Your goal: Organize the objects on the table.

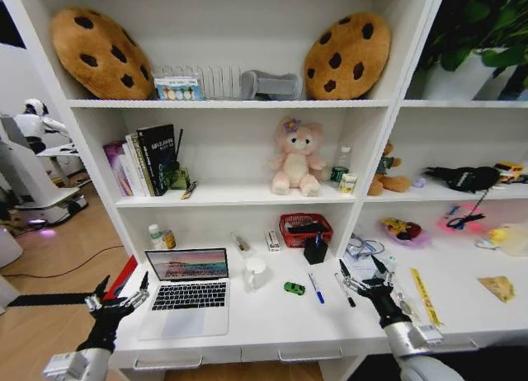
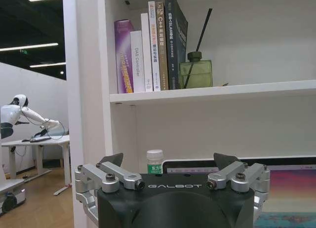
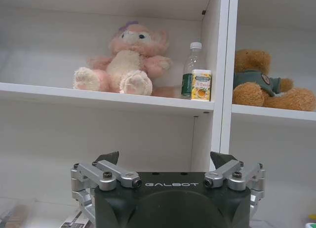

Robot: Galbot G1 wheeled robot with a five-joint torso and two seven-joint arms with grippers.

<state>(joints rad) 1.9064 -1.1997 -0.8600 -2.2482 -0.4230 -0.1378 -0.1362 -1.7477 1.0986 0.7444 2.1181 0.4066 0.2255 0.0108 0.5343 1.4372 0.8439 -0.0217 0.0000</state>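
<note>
A slim silver laptop (image 1: 188,292) stands open on the left of the white table (image 1: 272,319). Its lit screen (image 2: 291,193) also appears in the left wrist view. To its right lie a tiny green toy car (image 1: 294,288), a blue-capped pen (image 1: 316,288) and a black-capped pen (image 1: 345,290). My left gripper (image 1: 124,285) (image 2: 169,161) hovers open at the table's front left corner, just left of the laptop, holding nothing. My right gripper (image 1: 361,270) (image 3: 165,159) is open and empty above the table just right of the black-capped pen.
A white mug (image 1: 255,272), black pen holder (image 1: 315,250) and red basket (image 1: 305,228) stand behind the car. A white bottle (image 1: 155,236) (image 2: 155,160) sits behind the laptop. A yellow ruler (image 1: 425,297) lies right of my right gripper. Shelves above hold books (image 1: 144,160) and a pink plush (image 1: 294,158).
</note>
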